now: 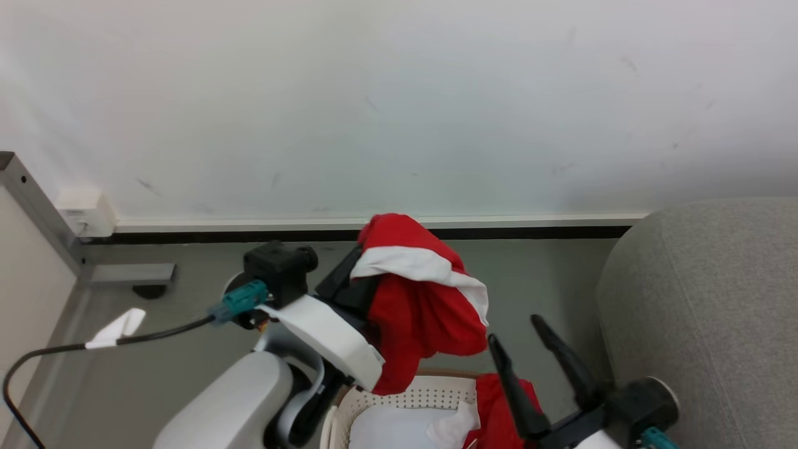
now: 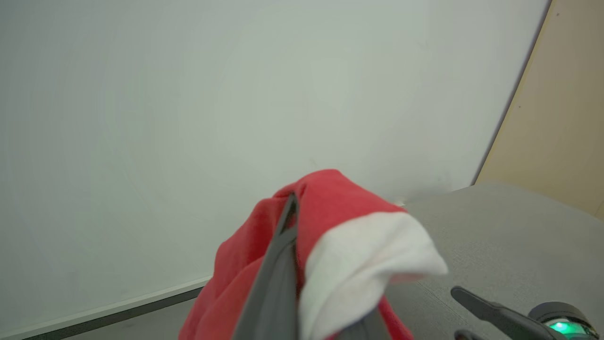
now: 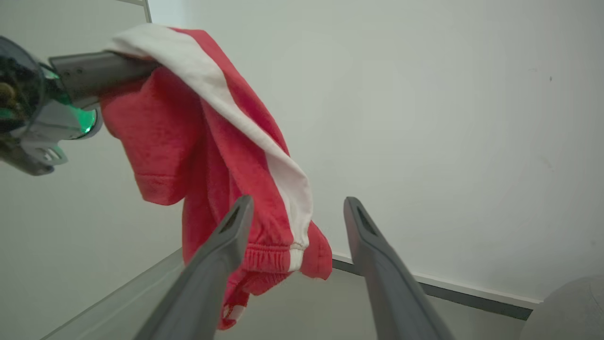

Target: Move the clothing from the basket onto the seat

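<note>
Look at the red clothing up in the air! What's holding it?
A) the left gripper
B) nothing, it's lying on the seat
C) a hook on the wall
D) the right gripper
A: the left gripper is shut on the clothing, which hangs above the basket, while the right gripper is open and empty.
</note>
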Motion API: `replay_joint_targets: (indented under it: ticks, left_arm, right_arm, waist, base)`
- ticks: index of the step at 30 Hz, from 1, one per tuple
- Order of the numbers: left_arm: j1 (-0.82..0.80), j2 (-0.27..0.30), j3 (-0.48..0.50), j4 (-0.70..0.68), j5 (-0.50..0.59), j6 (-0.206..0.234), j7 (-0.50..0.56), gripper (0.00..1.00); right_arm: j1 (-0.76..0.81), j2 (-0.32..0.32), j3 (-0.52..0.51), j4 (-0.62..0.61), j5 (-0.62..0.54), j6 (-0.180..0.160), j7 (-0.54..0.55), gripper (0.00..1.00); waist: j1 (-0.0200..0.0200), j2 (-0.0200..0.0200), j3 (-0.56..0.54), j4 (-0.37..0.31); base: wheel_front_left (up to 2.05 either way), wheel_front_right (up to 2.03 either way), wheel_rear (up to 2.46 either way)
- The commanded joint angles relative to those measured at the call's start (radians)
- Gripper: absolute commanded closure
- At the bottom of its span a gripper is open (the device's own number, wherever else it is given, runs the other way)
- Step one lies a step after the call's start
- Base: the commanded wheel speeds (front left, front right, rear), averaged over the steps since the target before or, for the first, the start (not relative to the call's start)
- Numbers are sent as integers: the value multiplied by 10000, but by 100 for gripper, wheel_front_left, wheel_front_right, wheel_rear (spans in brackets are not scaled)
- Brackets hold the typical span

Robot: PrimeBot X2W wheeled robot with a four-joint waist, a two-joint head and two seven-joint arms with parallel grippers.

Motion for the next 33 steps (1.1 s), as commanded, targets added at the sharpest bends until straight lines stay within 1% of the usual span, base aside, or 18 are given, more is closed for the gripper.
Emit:
replay_joint_targets:
  ticks: [1,5,10,12,13,14,15,18,23,27,28,29,30,33]
  left_arm:
    - [159,-79,-78,70,-33,-52,-40,100]
    - [197,-238,-262,191,-30,-118,-37,100]
    - [245,-483,-613,349,9,-252,26,100]
    - [271,-634,-778,412,42,-334,59,100]
    - [263,-766,-987,467,81,-425,99,100]
    - [263,-766,-987,467,81,-425,99,100]
    - [237,-929,-1178,517,113,-512,175,100]
    - [222,-1143,-1480,605,143,-639,271,100]
    - [304,-1326,-1832,733,181,-807,401,100]
    - [354,-1380,-1939,820,132,-813,416,100]
    - [356,-1376,-1936,828,120,-796,401,100]
    - [360,-1374,-1937,834,101,-788,395,100]
    - [364,-1367,-1925,835,78,-781,383,100]
    - [358,-1322,-1880,839,35,-749,344,100]
  right_arm:
    - [-234,-107,383,308,-26,-21,-16,0]
    - [-581,-194,753,739,45,-21,47,0]
    - [-1119,-145,1033,1491,-16,-21,385,0]
    - [-1284,-125,1157,1820,47,-21,600,0]
    - [-1488,-95,1300,2109,14,-21,747,0]
    - [-1488,-95,1300,2109,14,-21,747,0]
    - [-1661,-79,1482,2365,34,-21,839,0]
    - [-1876,-69,1786,2675,-40,-21,800,0]
    - [-2103,-57,2048,2991,6,-21,622,0]
    - [-2254,-42,2256,3320,-34,-21,469,0]
    - [-2280,-37,2343,3374,-21,-21,421,22]
    - [-2298,-38,2418,3426,0,-21,375,63]
    - [-2314,-41,2528,3485,50,-21,338,100]
    - [-2364,-48,2653,3573,228,-21,215,100]
  waist:
    - [0,0,-32,132]
    - [0,0,-75,300]
    - [0,0,-177,621]
    - [0,0,-233,804]
    - [0,0,-281,1015]
    - [0,0,-281,1015]
    - [0,0,-330,1232]
    - [0,0,-426,1539]
    - [0,0,-533,1855]
    - [0,0,-589,2065]
    - [0,0,-590,2099]
    - [0,0,-594,2130]
    - [0,0,-600,2155]
    - [0,0,-597,2197]
  base:
    - [0,0,0]
    - [0,0,0]
    - [0,0,0]
    - [0,0,0]
    - [0,0,0]
    - [0,0,0]
    - [0,0,0]
    - [0,0,0]
    - [0,0,0]
    - [0,0,0]
    - [0,0,0]
    - [0,0,0]
    - [0,0,0]
    - [0,0,0]
